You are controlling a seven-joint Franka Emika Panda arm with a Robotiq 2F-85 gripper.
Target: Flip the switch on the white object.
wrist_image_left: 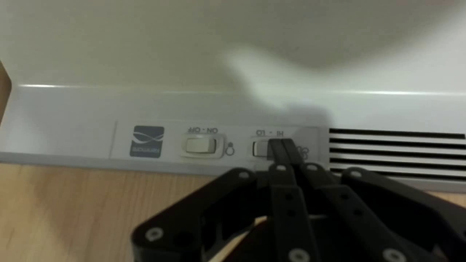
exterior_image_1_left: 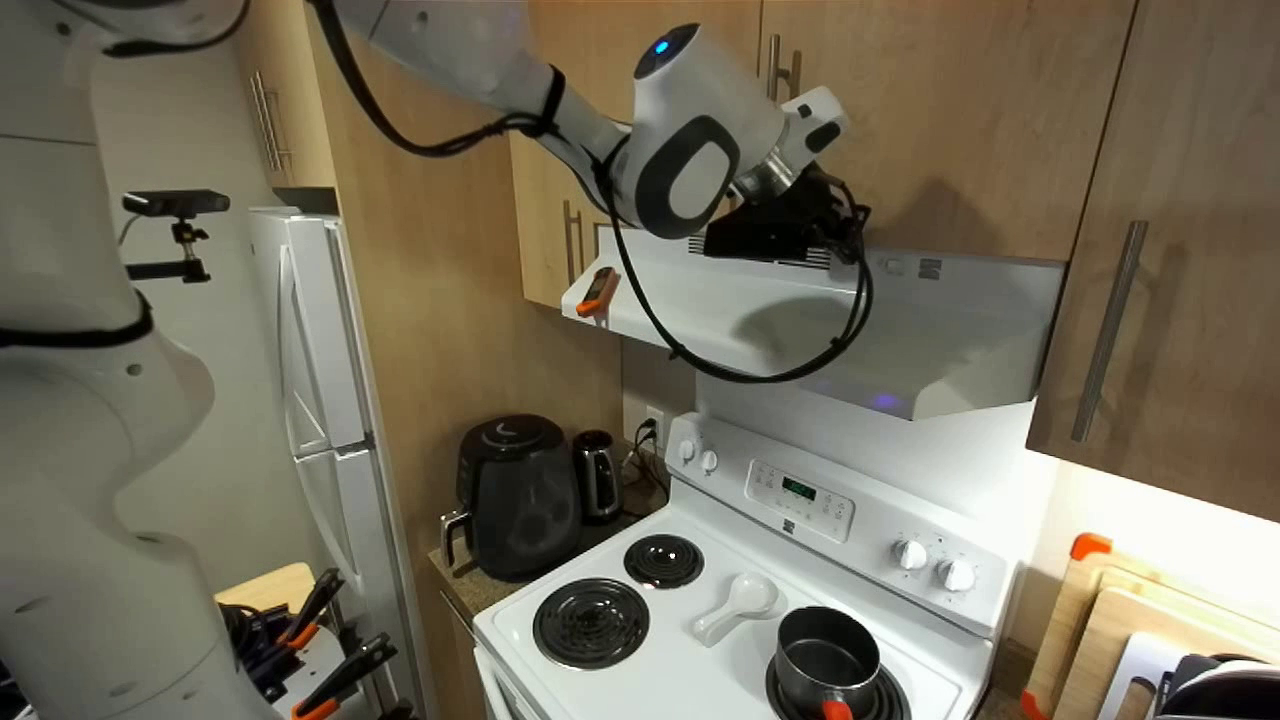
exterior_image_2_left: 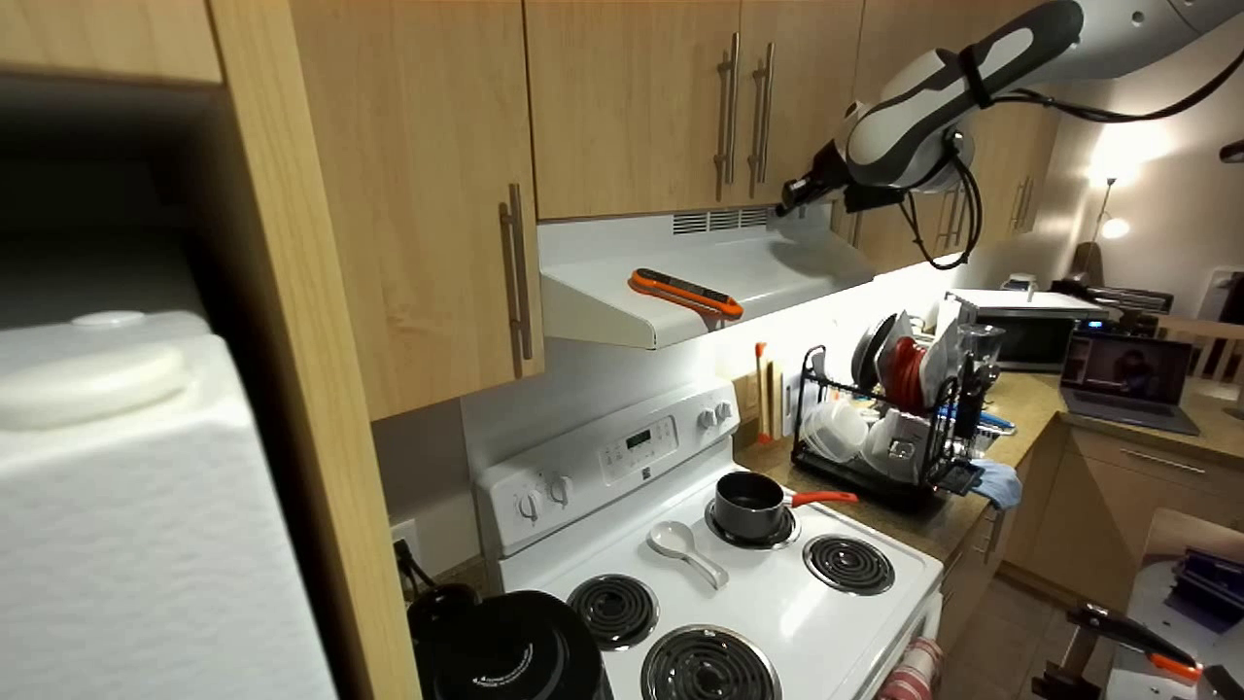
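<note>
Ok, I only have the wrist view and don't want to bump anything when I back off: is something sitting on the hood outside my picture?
Observer: Yes, an orange-and-black gadget sits on the sloping front of the hood, toward the end away from the gripper.
Operator: Good to know. Anything hanging near me?
Observer: A black cable hangs from the arm in a loop, lower than the gripper.
Operator: And further down?
Observer: On the stove, a dark pot with a red handle stands on a back burner.
</note>
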